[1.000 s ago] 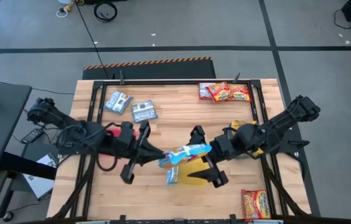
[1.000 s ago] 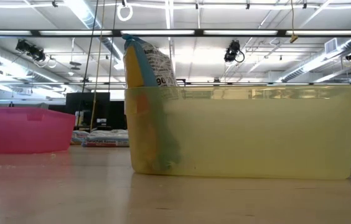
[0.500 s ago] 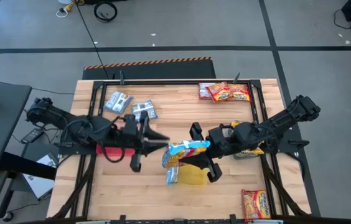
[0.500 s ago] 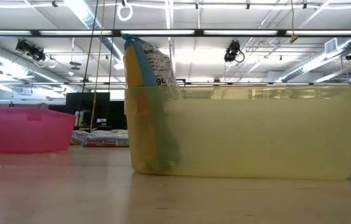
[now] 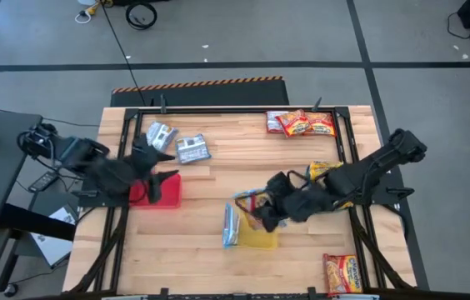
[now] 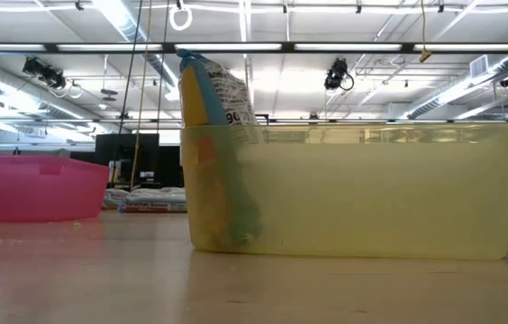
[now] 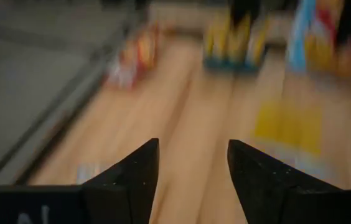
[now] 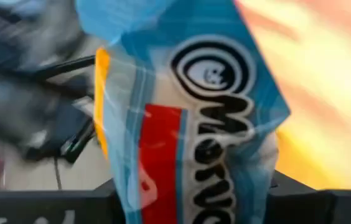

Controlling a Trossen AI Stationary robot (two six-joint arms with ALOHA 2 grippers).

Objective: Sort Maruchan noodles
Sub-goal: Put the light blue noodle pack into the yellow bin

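Crinkly blue packet [image 8: 188,118] pinched by right pincer [image 5: 262,213].

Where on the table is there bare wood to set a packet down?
Bare wood lies along the near edge, between the red tray and the yellow tray, and mid-table between the blue-and-white packets and the red packets. It is crowded around the yellow tray, where the right gripper holds a blue packet.
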